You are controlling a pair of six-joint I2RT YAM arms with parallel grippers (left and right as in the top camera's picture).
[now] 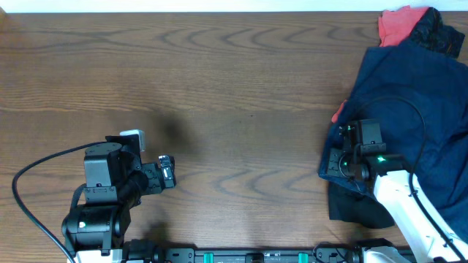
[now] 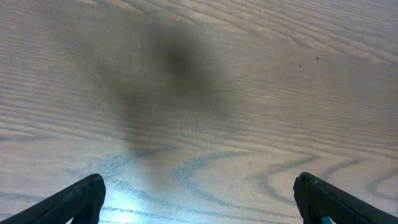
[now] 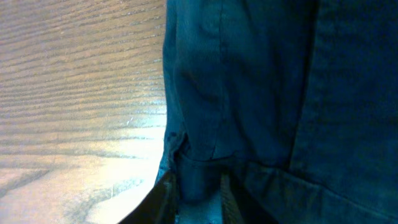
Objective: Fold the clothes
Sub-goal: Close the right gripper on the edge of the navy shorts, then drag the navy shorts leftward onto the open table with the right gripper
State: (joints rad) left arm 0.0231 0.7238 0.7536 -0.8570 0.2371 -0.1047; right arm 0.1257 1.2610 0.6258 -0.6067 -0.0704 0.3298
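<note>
Wood table (image 1: 219, 88); navy garment (image 1: 409, 95) heaped at the right edge. Right gripper (image 3: 198, 196) pinches its near-left hem, left gripper (image 2: 199, 199) spread over bare wood. Likely the pickup step; next, drag it to the centre and flatten.

Dark brown wood-grain table (image 1: 219, 73) fills the overhead view, grain in long wavy arcs. A thin pale strip (image 1: 183, 6) runs beyond its far edge. A soft shadow (image 1: 172, 135) lies left of centre; bluish-white glare (image 2: 134, 208) shines off the wood
</note>
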